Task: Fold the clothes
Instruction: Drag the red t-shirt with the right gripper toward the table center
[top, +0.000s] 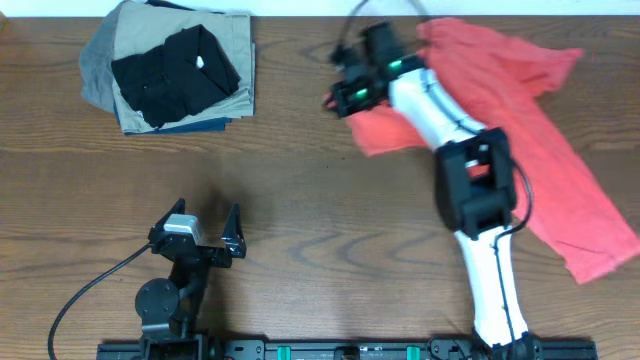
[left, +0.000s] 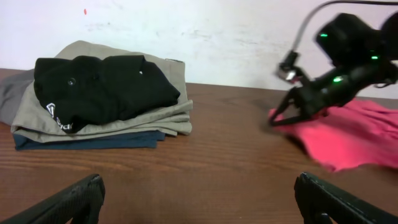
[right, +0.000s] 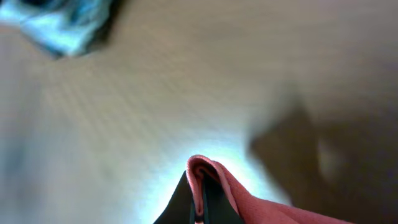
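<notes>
The clothes, a coral-red T-shirt (top: 530, 130), lie spread across the right side of the table, reaching from the back edge toward the front right. My right gripper (top: 332, 101) is shut on an edge of the T-shirt (right: 205, 174) and holds it out to the left, above the wood. The left wrist view shows that gripper (left: 273, 120) with the red cloth (left: 354, 140) trailing behind it. My left gripper (top: 205, 228) stands open near the front left with nothing between its fingers (left: 71, 202).
A stack of folded garments (top: 175, 70), black on top over khaki, grey and navy, sits at the back left. The same stack (left: 99, 102) shows in the left wrist view, before a white wall.
</notes>
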